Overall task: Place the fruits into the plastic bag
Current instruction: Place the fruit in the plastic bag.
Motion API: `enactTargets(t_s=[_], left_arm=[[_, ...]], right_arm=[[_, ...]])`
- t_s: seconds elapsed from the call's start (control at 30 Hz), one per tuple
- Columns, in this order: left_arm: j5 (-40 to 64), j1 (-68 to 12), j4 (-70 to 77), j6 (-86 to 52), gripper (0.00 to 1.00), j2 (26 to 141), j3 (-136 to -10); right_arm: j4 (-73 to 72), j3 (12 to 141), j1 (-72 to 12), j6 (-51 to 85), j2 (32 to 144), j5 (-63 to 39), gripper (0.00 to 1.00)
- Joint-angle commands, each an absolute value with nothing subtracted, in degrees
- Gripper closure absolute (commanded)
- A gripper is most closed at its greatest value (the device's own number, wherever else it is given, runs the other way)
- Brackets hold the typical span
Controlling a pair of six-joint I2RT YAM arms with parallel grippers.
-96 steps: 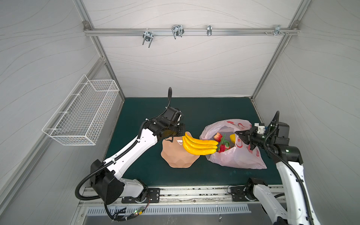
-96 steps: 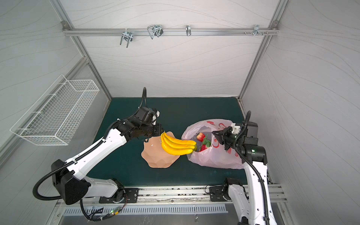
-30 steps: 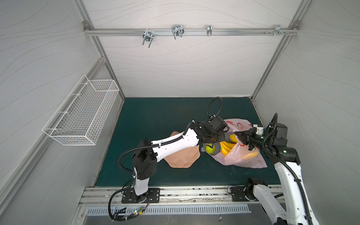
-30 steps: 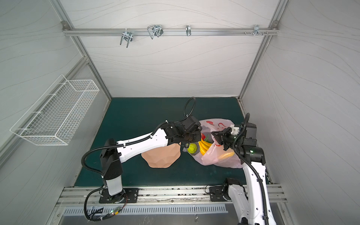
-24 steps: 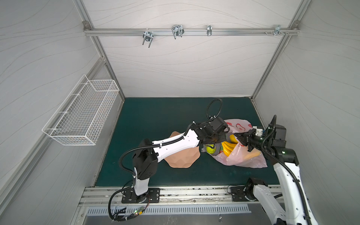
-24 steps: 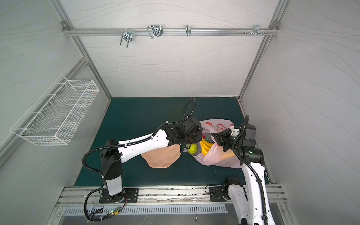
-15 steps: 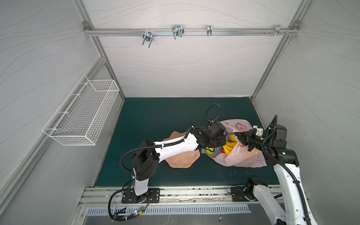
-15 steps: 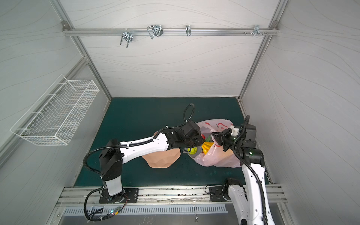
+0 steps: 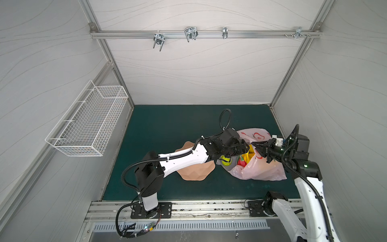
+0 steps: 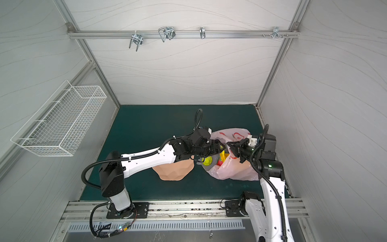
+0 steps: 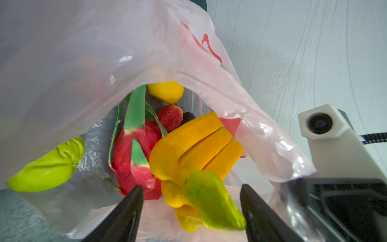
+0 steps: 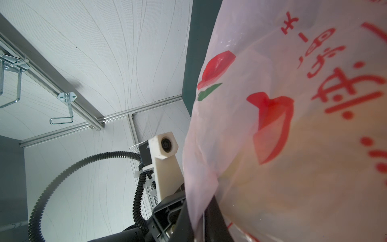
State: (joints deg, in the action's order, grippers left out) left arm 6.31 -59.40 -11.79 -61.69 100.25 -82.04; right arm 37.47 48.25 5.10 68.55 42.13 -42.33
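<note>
Green mat point(image 9: 167, 125) below, left gripper point(image 11: 191, 188) stands open, releasing bananas point(image 11: 194, 146) inside bag point(image 9: 261, 169) whose rim right gripper point(image 9: 256, 146) pinches; next, probably, back left out.

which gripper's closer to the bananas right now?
Left. The left gripper sits at the mouth of the bag, jaws open on either side of the green stem of the bananas. The right gripper pinches the bag's rim beside them, not touching them.
</note>
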Motion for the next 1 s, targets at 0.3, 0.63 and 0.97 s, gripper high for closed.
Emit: enactTargets(t_s=[0.3, 0.63, 0.97], left_arm=[[10.11, -56.39, -16.79, -52.32, 0.08, 92.35, -81.69], [12.44, -53.55, -37.13, -25.4, 0.07, 89.17, -84.13], [9.77, -51.95, -45.17, -13.72, 0.06, 98.16, -87.33]], right_arm=[[39.09, 49.05, 6.15, 68.49, 41.03, -42.71, 0.88], [39.98, 49.59, 6.5, 67.74, 41.15, -42.61, 0.88], [42.29, 51.04, 6.75, 66.05, 41.53, -42.59, 0.88]])
